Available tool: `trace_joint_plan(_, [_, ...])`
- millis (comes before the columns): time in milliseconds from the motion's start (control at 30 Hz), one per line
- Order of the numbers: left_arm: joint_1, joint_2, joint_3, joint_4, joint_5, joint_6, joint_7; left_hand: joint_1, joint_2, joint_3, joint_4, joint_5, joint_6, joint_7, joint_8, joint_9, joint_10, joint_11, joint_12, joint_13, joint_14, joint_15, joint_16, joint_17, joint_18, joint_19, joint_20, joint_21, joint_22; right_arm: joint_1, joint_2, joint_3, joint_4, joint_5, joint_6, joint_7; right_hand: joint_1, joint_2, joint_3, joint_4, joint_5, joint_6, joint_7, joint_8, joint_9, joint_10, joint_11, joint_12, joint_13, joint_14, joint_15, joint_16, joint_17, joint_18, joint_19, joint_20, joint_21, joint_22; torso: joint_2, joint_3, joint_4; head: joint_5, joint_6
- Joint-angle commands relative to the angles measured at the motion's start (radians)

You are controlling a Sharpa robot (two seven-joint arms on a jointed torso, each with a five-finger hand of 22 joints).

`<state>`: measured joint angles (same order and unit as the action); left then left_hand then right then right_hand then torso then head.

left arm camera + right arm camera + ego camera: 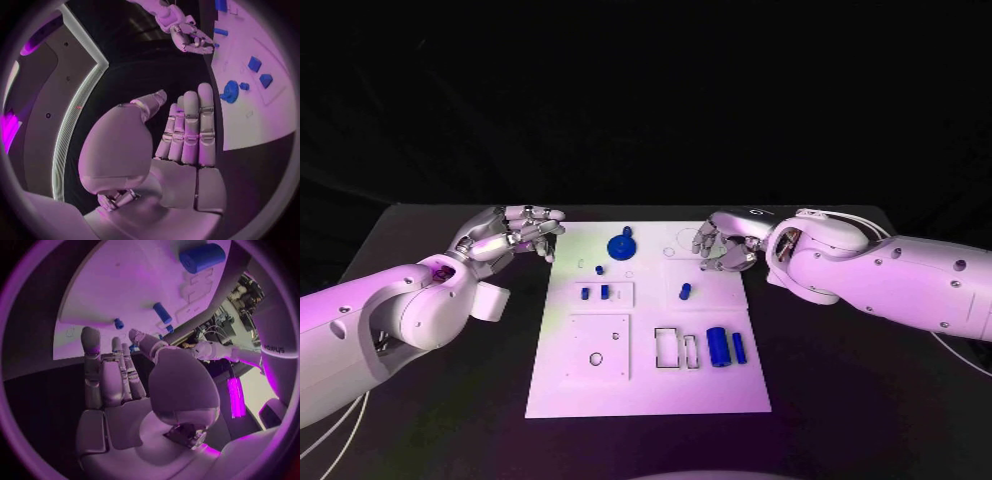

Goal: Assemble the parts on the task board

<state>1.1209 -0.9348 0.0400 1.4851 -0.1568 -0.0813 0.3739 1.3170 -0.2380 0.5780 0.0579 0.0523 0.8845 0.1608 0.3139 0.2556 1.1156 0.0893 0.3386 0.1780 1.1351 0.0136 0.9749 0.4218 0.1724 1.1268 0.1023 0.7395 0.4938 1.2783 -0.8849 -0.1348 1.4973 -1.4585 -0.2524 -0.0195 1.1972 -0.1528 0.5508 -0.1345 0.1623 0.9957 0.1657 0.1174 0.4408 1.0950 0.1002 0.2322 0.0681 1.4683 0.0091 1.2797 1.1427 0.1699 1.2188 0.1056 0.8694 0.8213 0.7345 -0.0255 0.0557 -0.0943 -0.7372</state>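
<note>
so, quick rundown:
left hand [512, 233]: empty, fingers part-closed n close together, hovering just off the board's far left corner
right hand [728, 243]: empty too, fingers loose, at the board's far right edge
task board [646, 385]: white plate, mid table [848, 400]
parts: blue round piece [622, 245] at far end, small bits [594, 292] mid-left, peg [685, 291] mid-right, two cylinders beside the right-side slots

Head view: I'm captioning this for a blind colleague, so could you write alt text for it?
A white task board lies mid-table on a black table, with small blue parts and a blue disc on it. The robot's left hand and right hand hover at the board's far corners, holding nothing.
</note>
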Motion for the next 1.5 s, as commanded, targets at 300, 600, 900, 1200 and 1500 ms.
trace_joint_plan(300, [-0.006, -0.010, 0.001, 0.029, 0.083, 0.037, 0.075, -0.014, -0.001, -0.029, 0.008, 0.002, -0.005, 0.007, 0.006, -0.001, -0.001, 0.005, -0.022, -0.008, 0.035, 0.002, 0.000, 0.009, 0.012, 0.036, 0.003, -0.012, -0.010, -0.009, 0.005, 0.000, 0.026, -0.222, 0.069, -0.097, -0.004, -0.020, 0.025, 0.018, 0.040, 0.008, 0.007, -0.007, 0.007, -0.001, 0.003, -0.012, 0.005, 0.063, 0.008, 0.142, 0.167, -0.061, 0.117, 0.010, 0.240, 0.249, 0.000, -0.0005, 0.0002, -0.007, -0.006])
trace_joint_plan(600, [-0.008, -0.013, 0.001, 0.040, 0.084, 0.037, 0.074, -0.009, 0.003, -0.031, 0.007, 0.002, -0.003, 0.009, 0.008, -0.002, -0.007, 0.006, -0.028, -0.010, 0.038, 0.003, 0.002, 0.013, 0.012, 0.045, 0.003, -0.012, -0.011, -0.019, 0.004, 0.000, 0.030, -0.252, 0.082, -0.112, -0.013, -0.038, 0.028, 0.029, 0.050, 0.000, 0.011, -0.012, 0.010, -0.006, 0.007, -0.020, 0.005, 0.061, 0.013, 0.160, 0.183, -0.091, 0.186, 0.014, 0.383, 0.400, 0.000, 0.0002, -0.0005, -0.008, -0.008])
trace_joint_plan(900, [-0.010, -0.013, 0.001, 0.042, 0.082, 0.030, 0.066, -0.002, 0.008, -0.031, 0.005, 0.002, -0.002, 0.011, 0.008, -0.002, -0.009, 0.008, -0.032, -0.011, 0.041, 0.003, 0.004, 0.017, 0.012, 0.057, 0.003, -0.009, -0.010, -0.033, 0.012, 0.000, 0.025, -0.250, 0.068, -0.106, 0.023, -0.011, 0.076, 0.022, 0.039, 0.019, 0.004, -0.001, 0.020, 0.010, 0.002, -0.018, 0.008, 0.061, 0.010, 0.177, 0.200, -0.095, 0.192, 0.013, 0.414, 0.434, 0.000, 0.0006, -0.0005, -0.010, -0.009])
trace_joint_plan(1200, [-0.011, -0.012, 0.001, 0.036, 0.081, 0.022, 0.061, 0.002, 0.011, -0.030, 0.004, 0.002, -0.002, 0.013, 0.008, -0.003, -0.010, 0.009, -0.034, -0.012, 0.043, 0.004, 0.005, 0.020, 0.011, 0.062, 0.002, -0.007, -0.010, -0.043, 0.022, 0.000, 0.016, -0.241, 0.058, -0.105, 0.031, 0.003, 0.101, 0.025, 0.027, 0.031, 0.000, 0.007, 0.030, 0.030, -0.004, -0.014, 0.011, 0.061, 0.006, 0.186, 0.208, -0.097, 0.193, 0.011, 0.431, 0.454, 0.000, 0.0010, -0.0008, -0.011, -0.012])
trace_joint_plan(1500, [-0.011, -0.012, 0.001, 0.035, 0.077, 0.016, 0.044, 0.010, 0.012, -0.029, 0.000, 0.002, -0.006, 0.019, 0.006, -0.005, -0.013, 0.012, -0.037, -0.012, 0.048, 0.005, 0.010, 0.025, 0.011, 0.069, 0.003, -0.004, -0.009, -0.050, 0.030, 0.000, -0.002, -0.240, 0.069, -0.111, 0.035, 0.007, 0.109, 0.024, 0.013, 0.036, -0.003, 0.012, 0.035, 0.037, -0.007, -0.013, 0.013, 0.061, 0.004, 0.187, 0.206, -0.097, 0.190, 0.009, 0.433, 0.457, 0.000, 0.0013, -0.0005, -0.012, -0.014])
